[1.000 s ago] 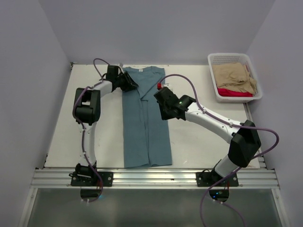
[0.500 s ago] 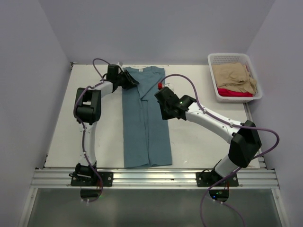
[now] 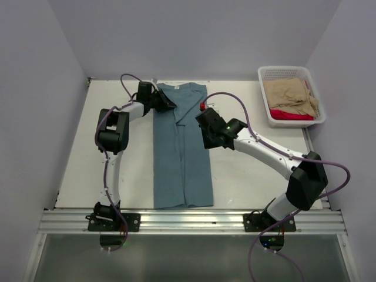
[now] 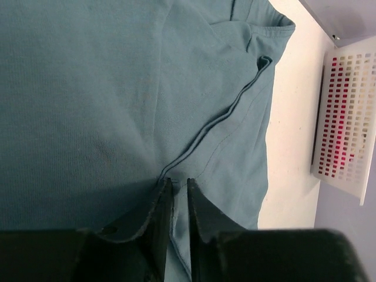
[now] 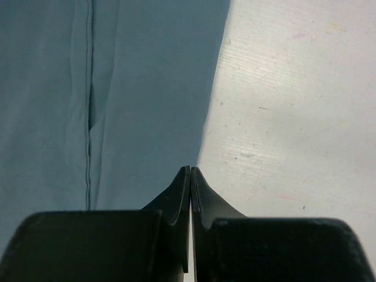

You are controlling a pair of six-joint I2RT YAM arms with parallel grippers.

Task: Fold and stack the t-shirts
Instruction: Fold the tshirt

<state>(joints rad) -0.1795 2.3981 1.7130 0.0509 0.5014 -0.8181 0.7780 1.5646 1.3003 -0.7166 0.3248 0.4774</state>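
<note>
Basket [image 3: 282,69], white plastic mesh and rectangular, stands at the far right corner of the table [image 3: 247,176]. It holds a crumpled tan t-shirt [image 3: 291,94] lying over a red t-shirt [image 3: 292,116], of which only a strip shows at the near side. Teal t-shirt [image 3: 182,158], soft fine knit with stitched hems, lies flat on the table between the arms, folded into a long narrow panel with a seam-like fold line running its length. Left gripper [image 4: 176,183] sits at the shirt's far left part, jaws narrowed to a slit at a layered fold edge; whether cloth is pinched cannot be told. Right gripper [image 5: 190,170] is fully closed, tips touching, holding nothing, at the shirt's right edge.
</note>
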